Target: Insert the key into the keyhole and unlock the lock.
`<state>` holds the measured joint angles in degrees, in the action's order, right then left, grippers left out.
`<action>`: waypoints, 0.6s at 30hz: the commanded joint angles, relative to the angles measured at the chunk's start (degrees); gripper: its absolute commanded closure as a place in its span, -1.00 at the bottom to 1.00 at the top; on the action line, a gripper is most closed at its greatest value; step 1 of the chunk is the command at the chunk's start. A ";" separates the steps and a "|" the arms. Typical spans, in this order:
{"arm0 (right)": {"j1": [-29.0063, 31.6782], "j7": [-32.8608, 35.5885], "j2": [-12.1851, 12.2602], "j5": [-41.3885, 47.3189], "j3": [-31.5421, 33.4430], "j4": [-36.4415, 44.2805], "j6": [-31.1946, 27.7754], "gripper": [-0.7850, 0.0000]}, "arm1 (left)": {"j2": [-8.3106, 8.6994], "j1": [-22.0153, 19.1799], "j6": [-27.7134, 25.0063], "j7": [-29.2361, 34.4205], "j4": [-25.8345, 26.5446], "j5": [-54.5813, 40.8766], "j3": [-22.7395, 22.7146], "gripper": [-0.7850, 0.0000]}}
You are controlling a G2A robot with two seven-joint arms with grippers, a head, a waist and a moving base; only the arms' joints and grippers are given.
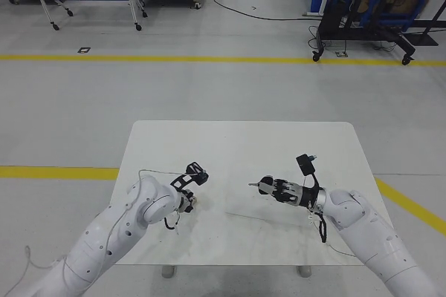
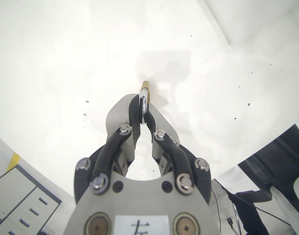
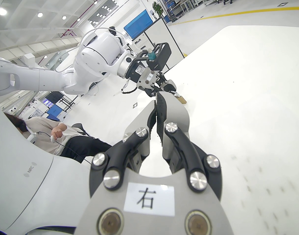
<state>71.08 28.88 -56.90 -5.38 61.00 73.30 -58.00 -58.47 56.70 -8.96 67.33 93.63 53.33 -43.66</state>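
**Lock and key both gripped, apart over table**

Left gripper [image 2: 143, 107] pinches the lock [image 2: 147, 89] by its silver shackle. The brass body sticks out past the fingertips, low over the white table [image 1: 282, 141]; can't tell if it touches. Right gripper [image 3: 160, 100] fingers are pressed tight together. In the top view the key [image 1: 253, 184] juts from its tips, pointing toward the lock, with a clear gap between them. Each gripper base has a white label [image 3: 149, 198] with one black character.

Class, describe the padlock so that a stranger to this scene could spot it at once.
Over the white table, find the left gripper. It pinches the padlock by its silver loop. The small brass body sticks out in front, golden against the white.
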 commanded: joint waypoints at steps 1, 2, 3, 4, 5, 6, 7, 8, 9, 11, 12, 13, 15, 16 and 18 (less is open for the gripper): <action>0.00 0.00 0.00 0.00 0.00 0.00 0.00 1.00 | -0.24 -0.34 -0.39 -0.30 -0.78 -0.29 0.26 1.00; 0.00 0.00 0.00 0.00 0.00 0.00 0.00 1.00 | -0.38 -0.48 -0.81 -0.44 -1.27 -0.75 0.45 1.00; 0.00 0.00 0.00 0.00 0.00 0.00 0.00 1.00 | -0.54 -0.69 -1.35 -0.62 -1.84 -1.39 0.59 1.00; 0.00 0.00 0.00 0.00 0.00 0.00 0.00 1.00 | -0.68 -0.96 -1.63 -0.68 -2.49 -1.61 0.73 1.00; 0.00 0.00 0.00 0.00 0.00 0.00 0.00 1.00 | -0.82 -1.23 -1.76 -0.64 -3.06 -1.56 0.94 1.00; 0.00 0.00 0.00 0.00 0.00 0.00 0.00 1.00 | -0.97 -1.47 -1.82 -0.76 -3.46 -1.56 1.12 1.00; 0.00 0.00 0.00 0.00 0.00 0.00 0.00 1.00 | -1.11 -1.68 -1.90 -0.92 -3.78 -1.70 1.25 1.00; 0.00 0.00 0.00 0.00 0.00 0.00 0.00 1.00 | -1.22 -1.86 -1.94 -1.04 -4.09 -1.76 1.32 1.00; 0.00 0.00 0.00 0.00 0.00 0.00 0.00 1.00 | -1.32 -2.05 -1.89 -1.22 -4.31 -1.71 1.34 1.00; 0.00 0.00 0.00 0.00 0.00 0.00 0.00 1.00 | -1.47 -2.19 -1.84 -1.88 -4.61 -1.80 1.22 1.00; 0.00 0.00 0.00 0.00 0.00 0.00 0.00 1.00 | -1.51 -2.22 -1.82 -2.07 -4.73 -1.75 1.14 1.00; 0.00 0.00 0.00 0.00 0.00 0.00 0.00 1.00 | -1.55 -2.23 -1.91 -2.28 -4.83 -1.81 1.03 1.00; 0.00 0.00 0.00 0.00 0.00 0.00 0.00 1.00 | -1.59 -2.20 -1.90 -2.83 -5.08 -1.41 0.80 1.00; 0.00 0.00 0.00 0.00 0.00 0.00 0.00 1.00 | -1.61 -2.15 -2.05 -3.06 -5.10 -1.25 0.75 1.00; 0.00 0.00 0.00 0.00 0.00 0.00 0.00 1.00 | -1.61 -1.88 -2.37 -4.56 -5.13 -1.26 0.31 1.00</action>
<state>71.08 28.88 -56.90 -5.38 61.00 73.30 -57.99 -60.08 54.67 -11.17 63.47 88.52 52.11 -43.15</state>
